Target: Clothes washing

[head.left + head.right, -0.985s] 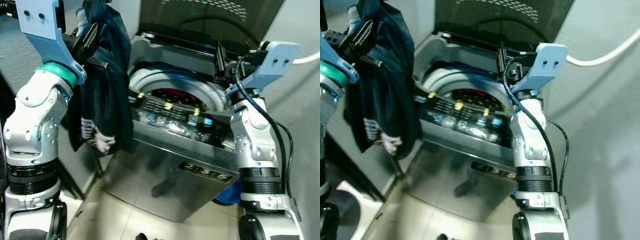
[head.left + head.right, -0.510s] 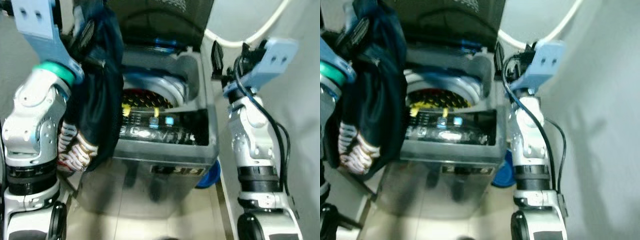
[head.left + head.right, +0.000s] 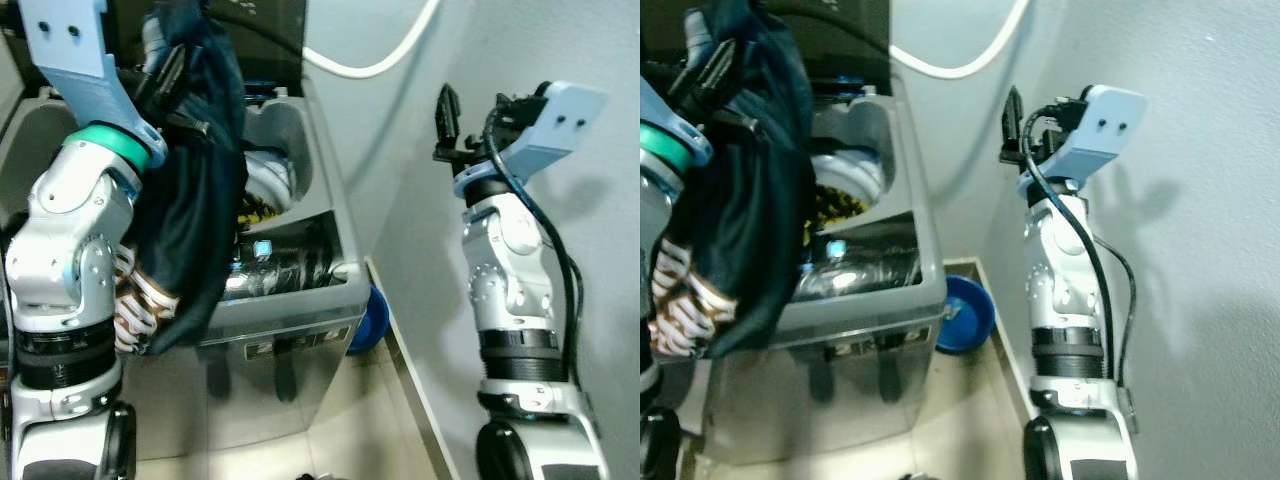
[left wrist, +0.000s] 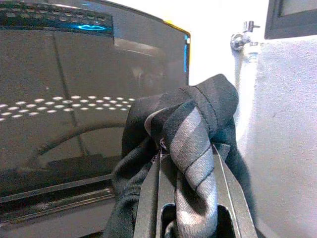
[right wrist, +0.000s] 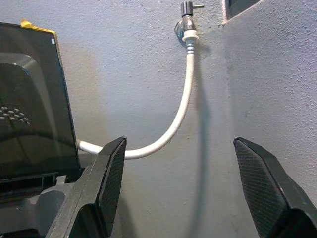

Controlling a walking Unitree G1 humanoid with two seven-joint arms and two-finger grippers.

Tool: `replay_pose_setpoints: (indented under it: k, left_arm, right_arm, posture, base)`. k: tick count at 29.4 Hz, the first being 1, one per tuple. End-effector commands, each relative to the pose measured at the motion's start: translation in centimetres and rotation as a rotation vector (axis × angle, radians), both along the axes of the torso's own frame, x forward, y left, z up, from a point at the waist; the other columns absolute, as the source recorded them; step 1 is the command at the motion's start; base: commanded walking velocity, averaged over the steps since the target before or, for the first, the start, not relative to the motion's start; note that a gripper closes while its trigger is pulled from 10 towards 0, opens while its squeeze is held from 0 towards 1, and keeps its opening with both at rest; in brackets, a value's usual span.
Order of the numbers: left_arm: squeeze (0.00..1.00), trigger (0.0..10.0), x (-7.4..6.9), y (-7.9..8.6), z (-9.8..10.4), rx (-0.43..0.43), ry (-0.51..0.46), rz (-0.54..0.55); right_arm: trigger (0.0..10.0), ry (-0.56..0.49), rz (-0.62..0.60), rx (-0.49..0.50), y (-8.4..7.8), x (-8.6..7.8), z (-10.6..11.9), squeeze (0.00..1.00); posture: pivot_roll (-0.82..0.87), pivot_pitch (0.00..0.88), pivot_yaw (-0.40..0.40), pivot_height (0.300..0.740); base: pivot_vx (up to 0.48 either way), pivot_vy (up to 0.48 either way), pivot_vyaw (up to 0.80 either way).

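A top-loading washing machine [image 3: 300,290] stands with its lid [image 4: 74,99] raised; colourful laundry [image 3: 258,208] lies in its drum. My left gripper [image 4: 188,163] is held high at the machine's left side, shut on a dark garment [image 3: 200,220] with a grey band [image 4: 193,148]. The garment hangs down past the control panel [image 3: 285,262], and a striped cuff [image 3: 135,305] dangles at its bottom. My right gripper [image 5: 188,173] is raised to the right of the machine, beside the wall, open with nothing between its fingers [image 5: 111,178].
A white hose [image 5: 178,119] runs from a wall tap [image 5: 186,20] down to the back of the machine. A blue basin [image 3: 965,315] lies on the floor between the machine and the grey wall [image 3: 420,200]. Tiled floor [image 3: 360,420] shows in front.
The camera has swung to the right, so the machine now sits at the left and the wall fills the right. The garment stays held in my left gripper.
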State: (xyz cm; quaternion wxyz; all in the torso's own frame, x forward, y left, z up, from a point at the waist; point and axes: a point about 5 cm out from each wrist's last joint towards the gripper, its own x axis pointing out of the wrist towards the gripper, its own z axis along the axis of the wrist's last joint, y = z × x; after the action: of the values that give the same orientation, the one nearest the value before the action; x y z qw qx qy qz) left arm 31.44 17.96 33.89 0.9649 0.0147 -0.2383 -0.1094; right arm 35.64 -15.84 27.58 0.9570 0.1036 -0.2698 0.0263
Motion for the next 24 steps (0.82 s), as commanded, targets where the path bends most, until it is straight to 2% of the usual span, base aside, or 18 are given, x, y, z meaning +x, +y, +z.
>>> replay_pose_setpoints:
  k: [1,5,11,17,24]
  left_arm:
    - [0.0,10.0,-0.28,0.27,0.5,-0.003,-0.027,0.005]
    - [0.0,10.0,-0.27,0.34,0.43,0.022,-0.034,0.02]
    - [0.0,10.0,-0.16,0.21,0.29,0.007,-0.02,0.016]
    - [0.0,10.0,-0.06,0.24,0.12,0.01,-0.003,0.017]
    - [0.0,10.0,-0.06,0.21,0.1,0.036,-0.01,0.029]
  right_arm:
    - [10.0,0.01,0.01,-0.006,0.41,0.08,-0.31,0.0]
    - [10.0,0.009,0.018,-0.012,0.58,0.06,-0.34,0.0]
    - [10.0,0.008,0.019,-0.01,0.63,0.01,-0.33,0.0]
    - [10.0,0.008,0.021,-0.011,0.68,-0.03,-0.36,0.0]
    - [10.0,0.008,0.024,-0.01,0.77,-0.06,-0.39,0.0]
  posture:
    - [0.09,0.011,-0.02,0.74]
    - [0.09,0.011,-0.018,0.74]
    - [0.09,0.013,-0.017,0.74]
    - [0.09,0.015,-0.017,0.74]
    - [0.09,0.019,-0.016,0.74]
  base:
    - [0.0,0.48,0.0]
    - [0.0,0.0,0.0]
    - [0.0,0.0,0.0]
    - [0.0,0.48,0.0]
    - [0.0,0.0,0.0]
